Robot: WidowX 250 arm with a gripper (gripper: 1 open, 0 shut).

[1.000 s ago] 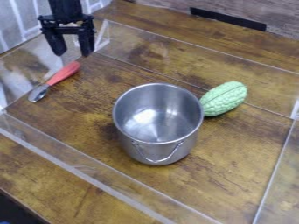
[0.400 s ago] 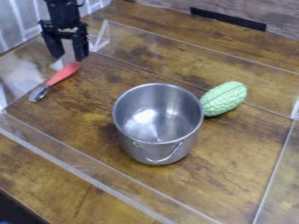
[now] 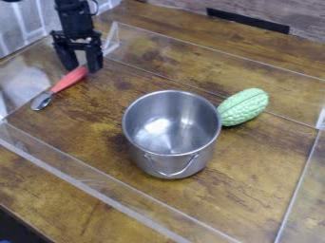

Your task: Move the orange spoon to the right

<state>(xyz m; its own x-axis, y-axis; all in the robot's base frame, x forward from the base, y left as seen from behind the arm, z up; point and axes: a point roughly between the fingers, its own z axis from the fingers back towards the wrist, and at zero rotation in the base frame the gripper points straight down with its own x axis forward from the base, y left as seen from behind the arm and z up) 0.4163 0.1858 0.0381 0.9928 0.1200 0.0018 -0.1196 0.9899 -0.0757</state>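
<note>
The spoon (image 3: 63, 85) lies flat on the worktop (image 3: 254, 66) at the far left of the scene, well apart from the pot (image 3: 172, 131) and the green veg (image 3: 244, 106) beside it. Its long axis runs diagonal: orange handle up and to the right, small metal bowl end down and to the left, near the left wall of the clear tray (image 3: 38, 142). The hand (image 3: 78, 65) hangs directly over the upper handle end, pointing straight down, fingers spread wide w/ nothing held; the tips look to be just above or at the handle, can't tell if touching. So the spoon is basically under the hand, and most of its length trails away down-left from the fingers. The finger pair seems to straddle the handle roughly across its axis, which is what a pinch needs, though exact alignment is hard to read at this res. Judgement: grasp is near the handle's end, not mid-length, so the bowl end may droop once lifted. Rightward path crosses toward the pot, so some lift looks needed to clear its rim.
</note>
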